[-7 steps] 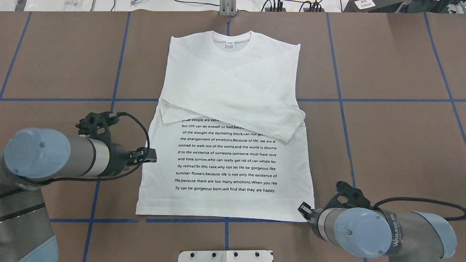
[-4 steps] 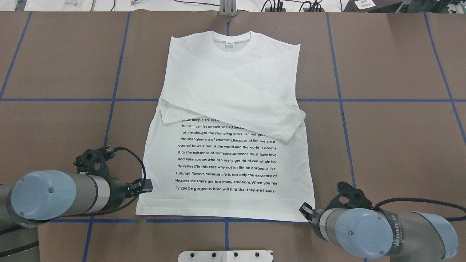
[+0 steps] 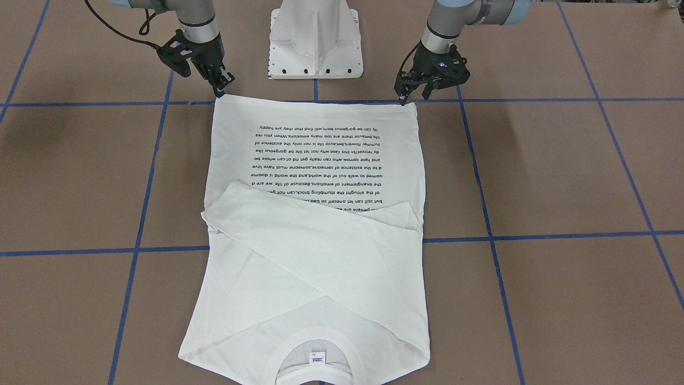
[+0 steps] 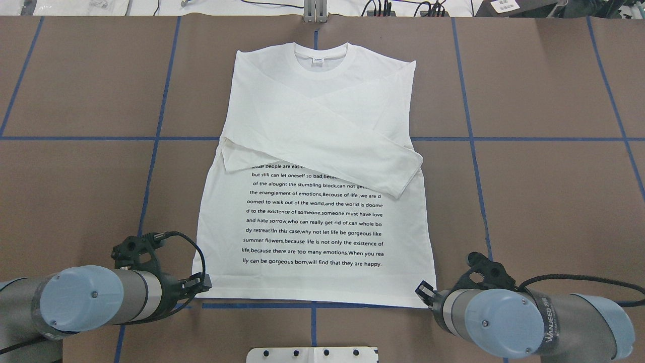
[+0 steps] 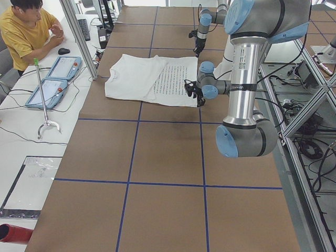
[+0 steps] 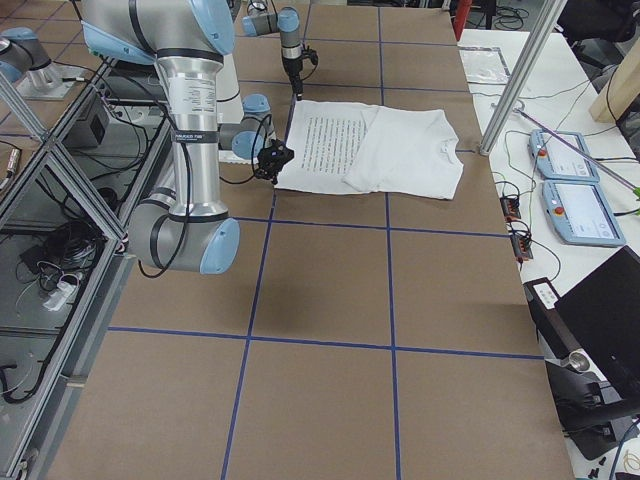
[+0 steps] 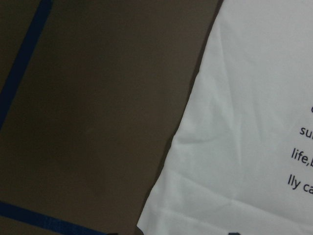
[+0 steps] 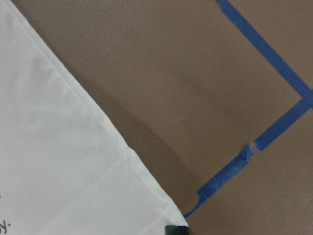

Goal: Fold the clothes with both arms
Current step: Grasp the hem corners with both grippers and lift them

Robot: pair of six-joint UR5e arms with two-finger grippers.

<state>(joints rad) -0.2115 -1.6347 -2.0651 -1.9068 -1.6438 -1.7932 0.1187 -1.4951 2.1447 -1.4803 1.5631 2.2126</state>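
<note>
Both arms are low at the near hem of the T-shirt (image 4: 312, 151).

- Left pincer (image 4: 202, 283): just beside the hem corner (image 7: 146, 223) on its own side. In the front view its jaws look parted, with nothing between them.
- Right pincer (image 4: 422, 291): tip at the other hem corner (image 8: 171, 215). It is closed; the cloth there lies flat.
- The shirt lies flat on the surface (image 4: 554, 201) and runs away from both pincers. The printed text (image 4: 312, 227) is nearest them, the crossed sleeves (image 4: 352, 151) beyond it, and the collar farthest.
- The white pedestal base (image 3: 315, 43) sits between the pincers, behind the hem.

Judgement: the matching placement, one pincer per corner, suits pinching both corners and carrying the hem toward the collar evenly, without skew.

No container is involved; the shirt lies directly on the surface.
</note>
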